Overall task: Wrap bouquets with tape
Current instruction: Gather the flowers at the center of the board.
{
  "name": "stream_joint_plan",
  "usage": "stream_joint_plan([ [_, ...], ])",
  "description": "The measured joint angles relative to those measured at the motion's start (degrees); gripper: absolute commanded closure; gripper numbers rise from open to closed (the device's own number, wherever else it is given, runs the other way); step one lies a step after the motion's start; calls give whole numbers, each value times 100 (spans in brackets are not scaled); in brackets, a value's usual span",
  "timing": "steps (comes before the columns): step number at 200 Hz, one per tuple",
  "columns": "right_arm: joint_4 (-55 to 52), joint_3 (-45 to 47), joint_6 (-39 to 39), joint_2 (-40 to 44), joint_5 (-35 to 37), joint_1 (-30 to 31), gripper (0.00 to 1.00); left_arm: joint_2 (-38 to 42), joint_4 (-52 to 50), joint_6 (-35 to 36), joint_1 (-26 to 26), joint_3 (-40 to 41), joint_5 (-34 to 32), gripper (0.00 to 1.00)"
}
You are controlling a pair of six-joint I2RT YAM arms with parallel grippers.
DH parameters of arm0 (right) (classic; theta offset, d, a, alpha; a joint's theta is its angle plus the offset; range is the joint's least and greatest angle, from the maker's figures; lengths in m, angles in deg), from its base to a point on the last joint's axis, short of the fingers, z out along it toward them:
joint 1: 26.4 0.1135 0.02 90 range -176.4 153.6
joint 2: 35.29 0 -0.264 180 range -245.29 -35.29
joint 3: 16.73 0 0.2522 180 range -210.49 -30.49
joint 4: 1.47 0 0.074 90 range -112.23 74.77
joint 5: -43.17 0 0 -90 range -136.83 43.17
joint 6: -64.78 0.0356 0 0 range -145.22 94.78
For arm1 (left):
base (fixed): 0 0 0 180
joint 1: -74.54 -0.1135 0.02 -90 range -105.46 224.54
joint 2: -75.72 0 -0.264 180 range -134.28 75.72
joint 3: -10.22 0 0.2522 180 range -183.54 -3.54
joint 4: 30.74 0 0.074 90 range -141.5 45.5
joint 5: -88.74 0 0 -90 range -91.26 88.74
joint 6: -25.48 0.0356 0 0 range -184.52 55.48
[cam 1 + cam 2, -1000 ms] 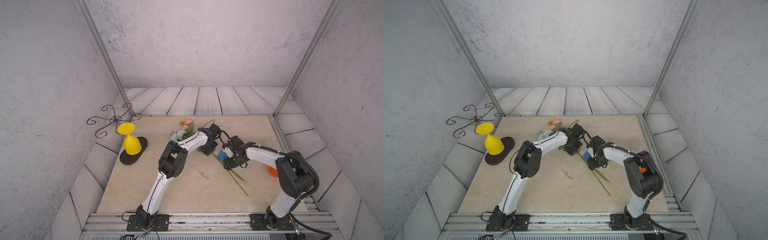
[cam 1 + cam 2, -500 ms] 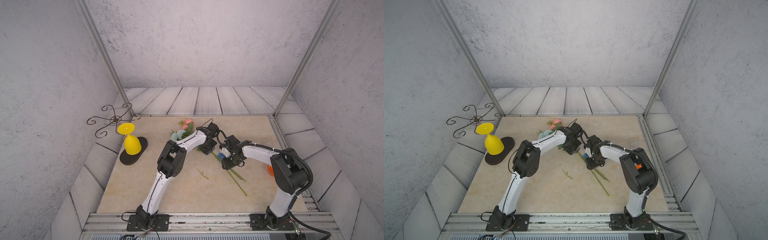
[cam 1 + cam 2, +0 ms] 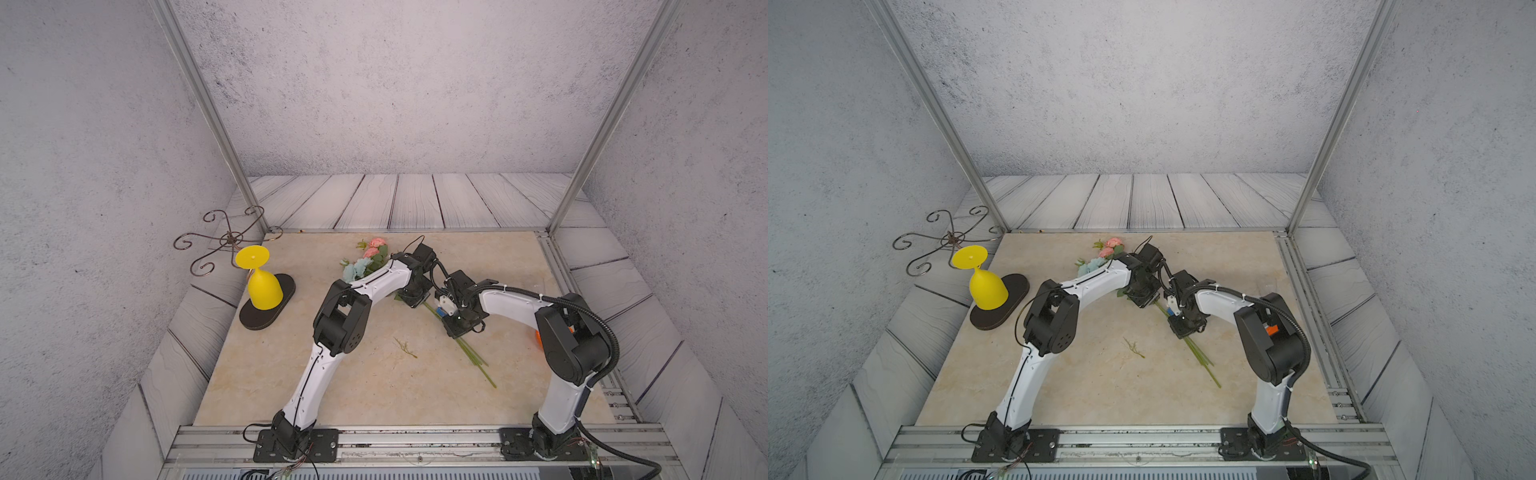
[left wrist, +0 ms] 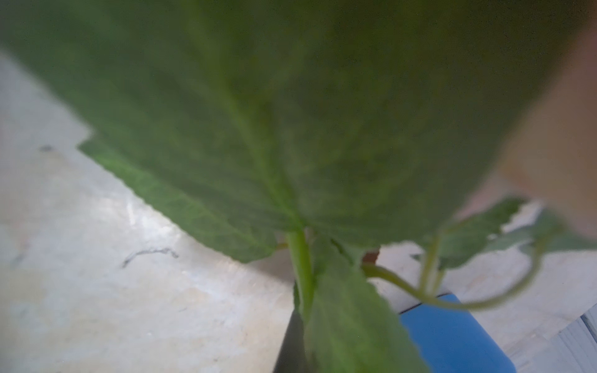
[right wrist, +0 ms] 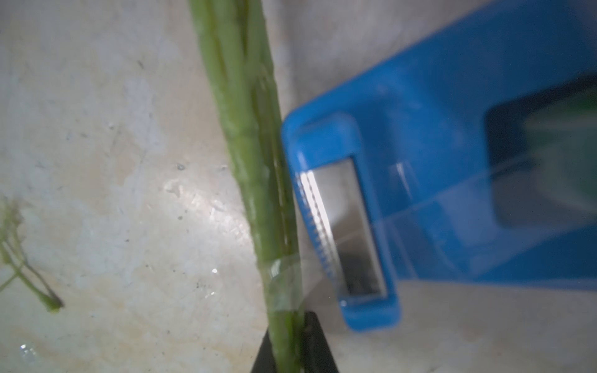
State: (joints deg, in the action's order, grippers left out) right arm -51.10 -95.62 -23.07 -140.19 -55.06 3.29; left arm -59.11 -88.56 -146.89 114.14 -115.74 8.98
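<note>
The bouquet lies on the beige table, pink and pale blue blooms (image 3: 365,262) (image 3: 1104,253) at the far end and its long green stems (image 3: 473,357) (image 3: 1200,357) towards the front. My left gripper (image 3: 411,297) (image 3: 1142,297) (image 4: 303,310) is shut on the stems just below the leaves (image 4: 290,129), which fill the left wrist view. My right gripper (image 3: 457,328) (image 3: 1183,328) (image 5: 289,326) is shut on the stems (image 5: 245,129) further down, right by a clear tape band (image 5: 284,284). The blue tape dispenser (image 5: 452,145) (image 3: 444,309) (image 4: 452,336) sits beside the stems.
A yellow goblet (image 3: 262,286) stands upside down on a dark oval base at the left, behind it a metal scroll stand (image 3: 226,239). A small loose sprig (image 3: 405,347) (image 5: 19,258) lies mid-table. An orange object (image 3: 538,336) shows behind the right arm.
My right gripper's jaws have closed onto the stems beside the dispenser. The left gripper has kept its hold and place.
</note>
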Motion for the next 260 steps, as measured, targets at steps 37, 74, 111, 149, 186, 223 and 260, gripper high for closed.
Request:
stream_joint_plan([
  [37, 92, 85, -35, 55, -4, -2, 94, 63, 59, 2, 2, 59, 9, 100],
  [74, 122, 83, 120, 55, 22, -9, 72, 74, 20, -17, 0, 61, 79, 100],
  [111, 190, 55, 343, 42, 120, -9, 69, 175, 11, -70, 0, 63, 168, 100],
  [149, 247, 61, 450, 42, 181, 2, 79, 203, 15, -107, -4, 98, 225, 100],
  [186, 317, 111, 463, 55, 129, 52, 86, 236, 122, -125, -11, 223, 269, 100],
  [223, 317, 109, 479, 55, 109, 101, 70, 249, 92, -83, -28, 286, 302, 100],
  [260, 345, 103, 632, 46, 446, 341, 78, 249, -72, 4, -48, 308, 304, 100],
])
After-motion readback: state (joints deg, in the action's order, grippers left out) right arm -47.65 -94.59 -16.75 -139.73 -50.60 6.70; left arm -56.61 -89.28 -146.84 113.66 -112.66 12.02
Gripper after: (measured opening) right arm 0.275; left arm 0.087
